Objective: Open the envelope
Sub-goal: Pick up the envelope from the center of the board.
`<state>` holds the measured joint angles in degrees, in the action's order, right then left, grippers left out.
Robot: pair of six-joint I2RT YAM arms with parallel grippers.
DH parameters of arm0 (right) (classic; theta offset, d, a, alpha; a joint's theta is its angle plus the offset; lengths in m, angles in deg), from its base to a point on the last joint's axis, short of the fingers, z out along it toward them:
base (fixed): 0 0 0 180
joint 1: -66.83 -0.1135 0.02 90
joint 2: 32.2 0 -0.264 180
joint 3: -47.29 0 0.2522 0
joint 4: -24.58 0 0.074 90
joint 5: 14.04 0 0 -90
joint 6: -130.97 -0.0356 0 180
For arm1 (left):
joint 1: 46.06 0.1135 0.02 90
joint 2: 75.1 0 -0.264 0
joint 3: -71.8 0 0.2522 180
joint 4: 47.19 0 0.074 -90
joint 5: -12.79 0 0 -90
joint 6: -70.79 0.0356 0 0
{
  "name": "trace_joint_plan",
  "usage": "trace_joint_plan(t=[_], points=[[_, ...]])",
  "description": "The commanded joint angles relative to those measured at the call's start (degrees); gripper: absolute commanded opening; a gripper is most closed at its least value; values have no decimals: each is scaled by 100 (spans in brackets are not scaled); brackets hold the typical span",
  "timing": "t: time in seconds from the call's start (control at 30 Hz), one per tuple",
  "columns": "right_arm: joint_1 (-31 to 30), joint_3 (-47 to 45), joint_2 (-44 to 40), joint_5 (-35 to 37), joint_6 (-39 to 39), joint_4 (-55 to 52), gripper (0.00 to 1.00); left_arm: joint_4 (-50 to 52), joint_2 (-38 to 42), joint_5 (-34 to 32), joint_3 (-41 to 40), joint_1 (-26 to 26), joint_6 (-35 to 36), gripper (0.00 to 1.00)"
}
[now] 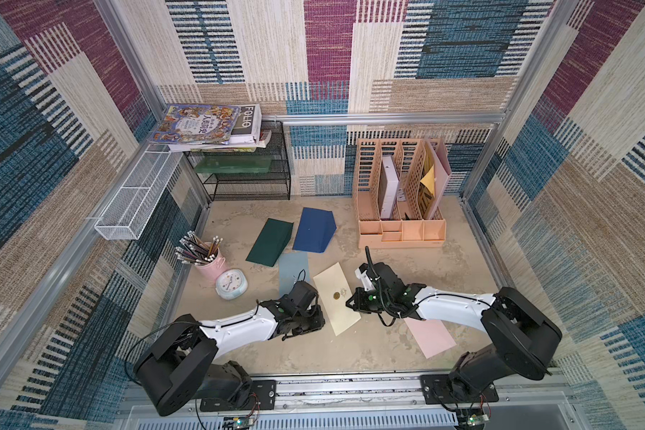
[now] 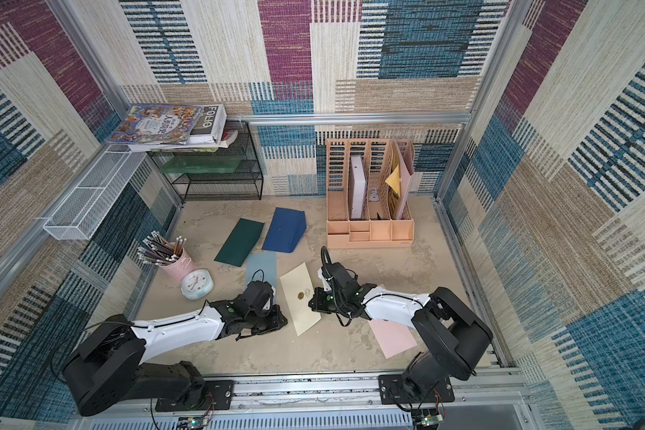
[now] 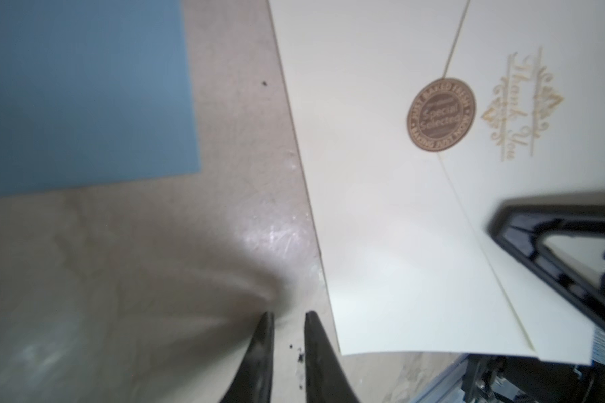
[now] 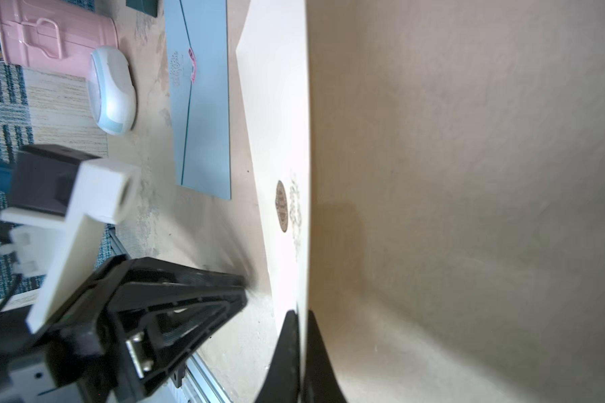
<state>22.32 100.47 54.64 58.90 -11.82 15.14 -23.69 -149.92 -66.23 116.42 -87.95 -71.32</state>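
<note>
You have five envelopes before you: cream envelope (image 1: 336, 303), light blue (image 1: 293, 270), dark green (image 1: 269, 242), navy (image 1: 314, 231) and pink (image 1: 431, 337), the last partly hidden under the right arm. The cream envelope lies between the two claws, its round gold seal (image 3: 441, 114) unbroken. Your right claw (image 4: 304, 349) is pinched shut on that envelope's edge, raising it off the counter. Your left claw (image 3: 287, 335) stands slightly parted, holding nothing, just beside the opposite edge. Bare counter lies toward the near rail.

Even daylight, soft shadows, glare patch on table (image 3: 276, 237) — wrist views blurred
</note>
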Motion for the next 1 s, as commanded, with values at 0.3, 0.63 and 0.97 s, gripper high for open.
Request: trace_joint_plan(t=[0.3,0.63,0.97], points=[[801,-537,-1577,-1415,288,950,0,-541,3315,-543,-744,524,807,72],[1075,-960,-2222,-2569,-723,2756,0,-3197,3384,1410,-1475,1435,407,64],[949,-962,-2298,-2517,-727,2940,0,-5130,2398,2645,-1081,1815,-334,63]])
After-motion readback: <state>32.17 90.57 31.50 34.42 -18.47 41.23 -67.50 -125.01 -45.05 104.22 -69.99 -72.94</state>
